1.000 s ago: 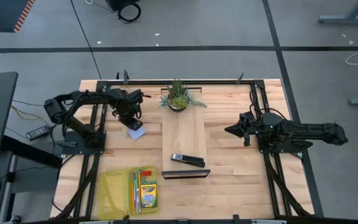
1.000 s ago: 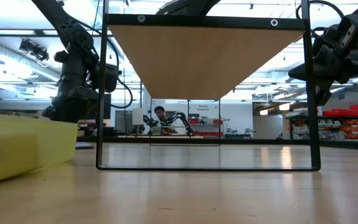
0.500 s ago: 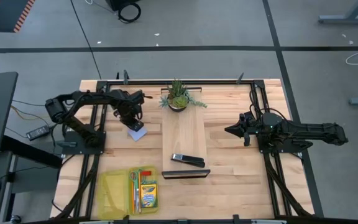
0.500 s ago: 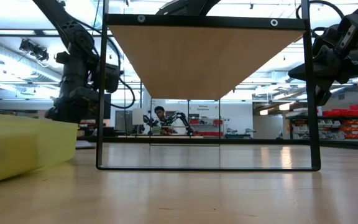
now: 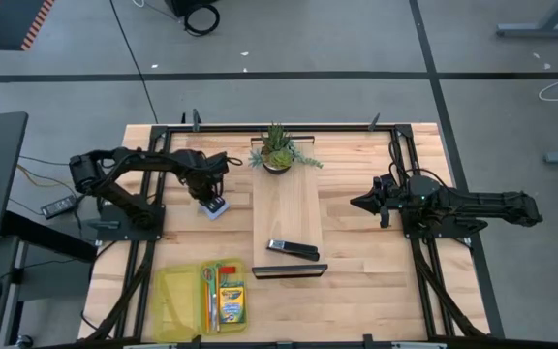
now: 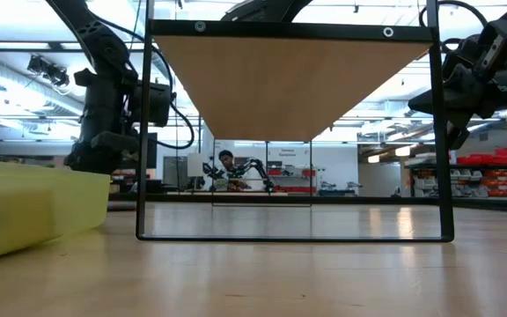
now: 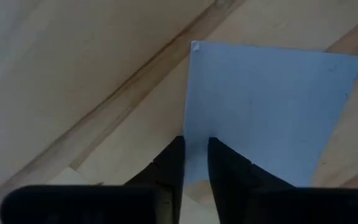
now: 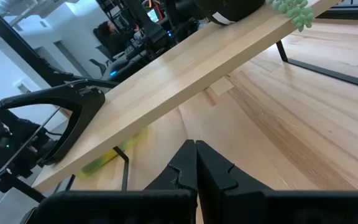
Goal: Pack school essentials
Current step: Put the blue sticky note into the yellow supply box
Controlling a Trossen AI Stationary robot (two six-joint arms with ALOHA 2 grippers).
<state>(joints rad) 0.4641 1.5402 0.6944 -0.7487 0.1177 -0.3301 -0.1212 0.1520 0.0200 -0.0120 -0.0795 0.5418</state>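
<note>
Left gripper [image 5: 212, 199] is down on the note pad [image 5: 215, 206], which lies flat on the bench [image 5: 356, 262] just left of the raised wooden board [image 5: 287, 218]. Wrist view shows its jaws nearly closed over the pad's edge [image 7: 260, 112], so it looks like a pinch on it. Right gripper [image 5: 360, 203] hangs off to the board's right, jaws clenched on nothing. Yellow tray [image 5: 177, 302] at the front left already holds the crayon box [image 5: 231, 302] and scissors [image 5: 205, 283].
</note>
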